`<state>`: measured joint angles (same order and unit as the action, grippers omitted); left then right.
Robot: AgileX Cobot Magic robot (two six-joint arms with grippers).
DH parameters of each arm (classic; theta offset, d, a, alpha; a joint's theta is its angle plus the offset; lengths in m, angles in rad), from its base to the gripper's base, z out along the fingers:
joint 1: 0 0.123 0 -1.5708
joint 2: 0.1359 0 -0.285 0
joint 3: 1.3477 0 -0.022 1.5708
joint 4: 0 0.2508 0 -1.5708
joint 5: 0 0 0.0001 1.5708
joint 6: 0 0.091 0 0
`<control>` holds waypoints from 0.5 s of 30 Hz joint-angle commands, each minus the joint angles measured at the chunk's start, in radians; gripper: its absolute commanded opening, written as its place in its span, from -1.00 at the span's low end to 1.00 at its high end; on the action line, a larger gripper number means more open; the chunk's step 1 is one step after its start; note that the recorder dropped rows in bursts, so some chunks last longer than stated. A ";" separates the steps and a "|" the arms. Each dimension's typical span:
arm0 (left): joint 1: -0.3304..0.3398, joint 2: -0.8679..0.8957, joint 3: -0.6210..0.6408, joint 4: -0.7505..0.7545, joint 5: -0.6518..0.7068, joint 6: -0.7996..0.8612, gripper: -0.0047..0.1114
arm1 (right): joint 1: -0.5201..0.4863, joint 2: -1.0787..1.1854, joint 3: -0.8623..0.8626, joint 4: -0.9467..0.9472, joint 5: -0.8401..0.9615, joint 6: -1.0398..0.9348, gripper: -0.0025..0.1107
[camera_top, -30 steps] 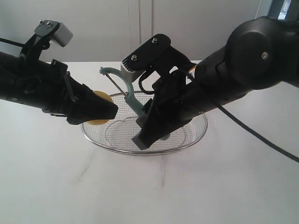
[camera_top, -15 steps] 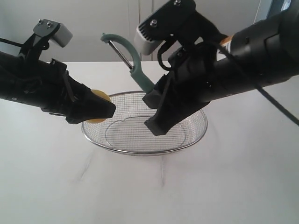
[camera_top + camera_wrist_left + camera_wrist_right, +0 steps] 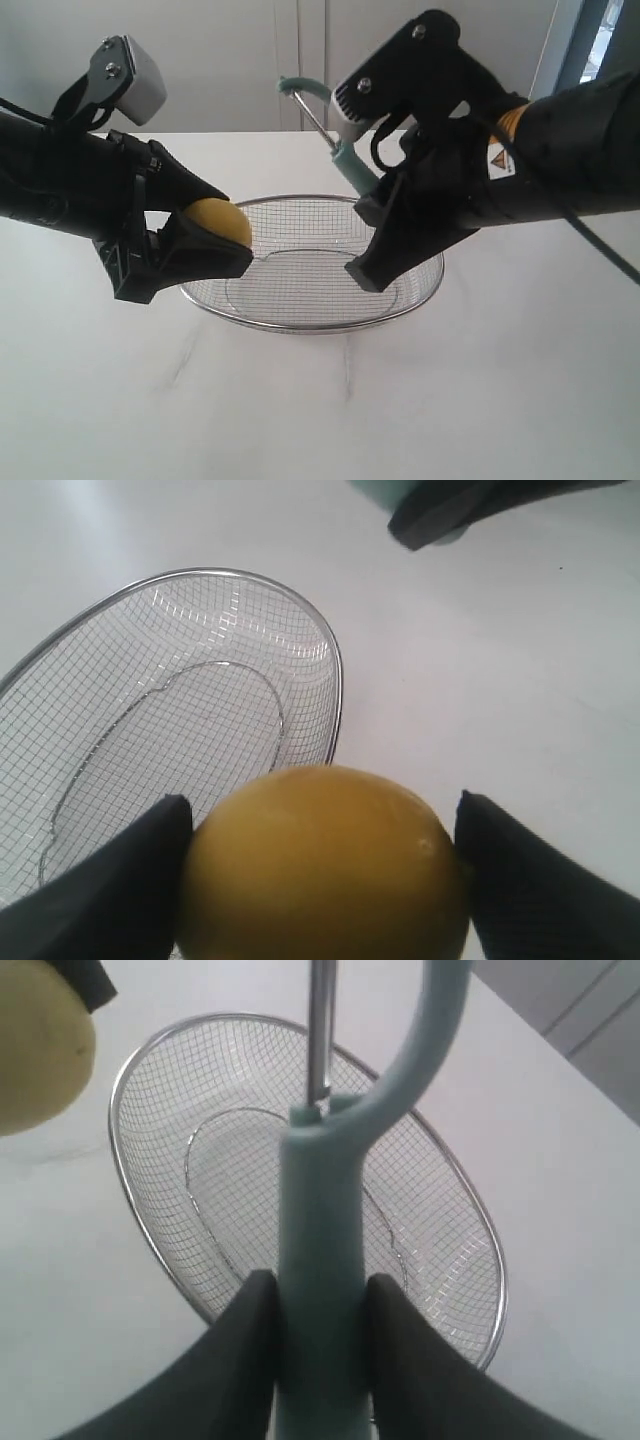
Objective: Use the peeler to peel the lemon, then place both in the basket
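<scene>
My left gripper [image 3: 225,248] is shut on the yellow lemon [image 3: 215,220], held in the air over the left rim of the wire mesh basket [image 3: 312,327]. In the left wrist view the lemon [image 3: 322,865] fills the gap between both black fingers [image 3: 110,885], with the basket [image 3: 335,670] beyond it. My right gripper [image 3: 368,240] is shut on the handle of the pale teal peeler [image 3: 340,150], raised over the basket's right half with its head and blade pointing up and back. In the right wrist view the peeler [image 3: 320,1260] stands between the fingers [image 3: 235,1350], and the lemon [image 3: 40,1050] shows at the corner above the basket [image 3: 150,1245].
The basket rests on a white tabletop [image 3: 320,410]. A pale wall with panel seams [image 3: 300,60] stands behind the table. Both black arms hang over the basket's two ends.
The right arm has lifted and swung the peeler up and to the right, away from the lemon. The left gripper has turned the lemon slightly.
</scene>
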<state>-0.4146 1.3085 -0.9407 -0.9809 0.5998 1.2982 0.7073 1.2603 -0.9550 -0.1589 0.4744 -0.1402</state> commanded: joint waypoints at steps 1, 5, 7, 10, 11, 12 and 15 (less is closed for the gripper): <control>0.004 -0.004 0.003 -0.065 0.027 0.019 -0.92 | 0.002 0.075 0.013 -0.019 -0.048 0.015 -0.96; 0.004 -0.004 0.003 -0.076 0.033 0.014 -0.92 | 0.002 0.127 0.013 -0.019 -0.063 0.015 -0.96; 0.004 -0.004 0.003 -0.098 0.041 0.012 -0.92 | 0.002 0.149 0.013 -0.019 -0.078 0.015 -0.96; 0.004 -0.004 0.003 -0.118 0.048 0.012 -0.92 | 0.005 0.170 0.013 -0.019 -0.092 0.031 -0.96; 0.004 -0.004 0.003 -0.125 0.048 0.012 -0.92 | 0.012 0.176 0.013 -0.019 -0.094 0.033 -0.96; 0.004 -0.004 0.003 -0.129 0.048 0.012 -0.92 | 0.022 0.178 0.013 -0.019 -0.094 0.033 -0.96; 0.004 -0.004 0.003 -0.134 0.048 0.012 -0.92 | 0.059 0.181 0.013 -0.019 -0.101 0.033 -0.96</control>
<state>-0.4146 1.3085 -0.9407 -1.0746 0.6299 1.3099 0.7333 1.4399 -0.9450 -0.1709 0.4049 -0.1155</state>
